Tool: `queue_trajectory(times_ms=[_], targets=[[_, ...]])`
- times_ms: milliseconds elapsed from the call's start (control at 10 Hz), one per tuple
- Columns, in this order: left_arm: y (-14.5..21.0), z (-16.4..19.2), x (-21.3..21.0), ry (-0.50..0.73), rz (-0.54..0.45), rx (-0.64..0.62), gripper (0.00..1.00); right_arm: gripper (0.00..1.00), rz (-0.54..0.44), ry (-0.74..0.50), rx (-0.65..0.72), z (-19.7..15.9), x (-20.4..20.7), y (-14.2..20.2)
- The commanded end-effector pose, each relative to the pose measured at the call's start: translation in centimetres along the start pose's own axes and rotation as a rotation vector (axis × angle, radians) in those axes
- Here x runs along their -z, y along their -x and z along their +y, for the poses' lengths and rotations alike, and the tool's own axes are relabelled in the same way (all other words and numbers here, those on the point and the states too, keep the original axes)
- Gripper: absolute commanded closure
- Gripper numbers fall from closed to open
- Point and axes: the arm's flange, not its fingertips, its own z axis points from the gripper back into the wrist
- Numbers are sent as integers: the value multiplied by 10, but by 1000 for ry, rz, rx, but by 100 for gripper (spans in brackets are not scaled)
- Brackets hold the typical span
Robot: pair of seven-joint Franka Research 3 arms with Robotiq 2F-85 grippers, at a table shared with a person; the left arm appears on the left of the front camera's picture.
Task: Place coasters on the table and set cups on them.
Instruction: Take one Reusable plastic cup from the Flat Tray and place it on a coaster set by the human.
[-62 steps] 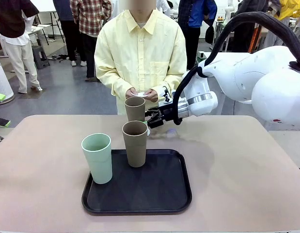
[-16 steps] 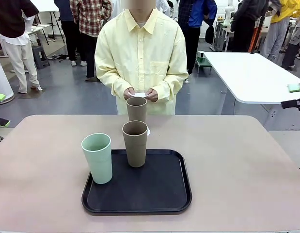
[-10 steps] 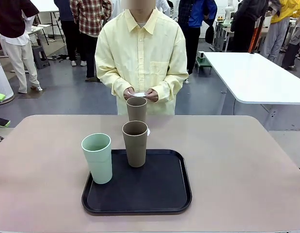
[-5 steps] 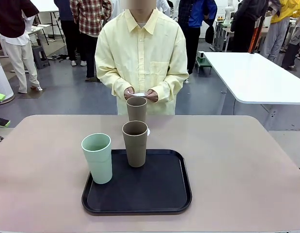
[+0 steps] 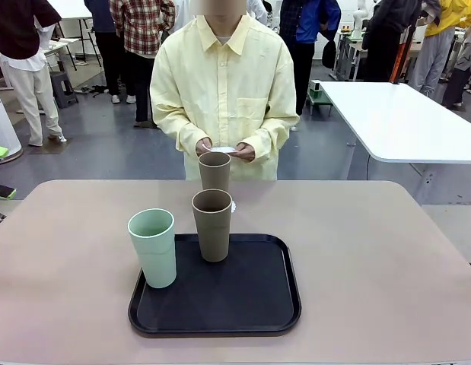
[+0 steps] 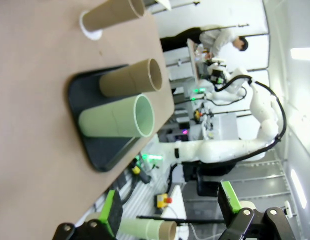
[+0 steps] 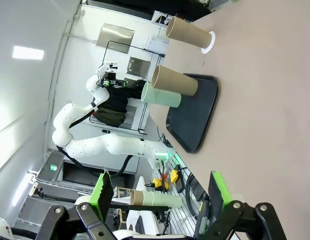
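A taupe cup [image 5: 214, 170] stands on a white coaster [image 6: 89, 31] on the table [image 5: 372, 251], at the far side in front of the person. Only an edge of that coaster [image 5: 233, 205] peeks out in the front view. A second taupe cup [image 5: 212, 225] and a mint green cup [image 5: 153, 247] stand on the black tray [image 5: 243, 304]. The person holds a white coaster [image 5: 224, 149] in both hands at waist height. My left gripper [image 6: 167, 210] is open and holds nothing, far back from the cups. My right gripper [image 7: 159, 192] is open too, also far from them.
The tray lies at the table's near middle. Bare tabletop stretches left and right of it. A white table [image 5: 402, 122] stands behind at the right, and other people stand in the background.
The right arm, at the far cup about six seconds ago, has drawn back out of the front view. The person's hands with the coaster have shifted slightly in the last second.
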Motion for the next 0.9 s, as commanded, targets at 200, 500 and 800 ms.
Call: queue_trajectory(times_ms=[200,500,800], targets=[[0,-1,-1,9,-4,14,0,0,-2,-2,-10,-1,0,0],[0,-1,-1,9,-4,14,0,0,-2,-2,-10,-1,0,0],[0,-1,-1,9,-4,14,0,0,-2,-2,-10,-1,0,0]])
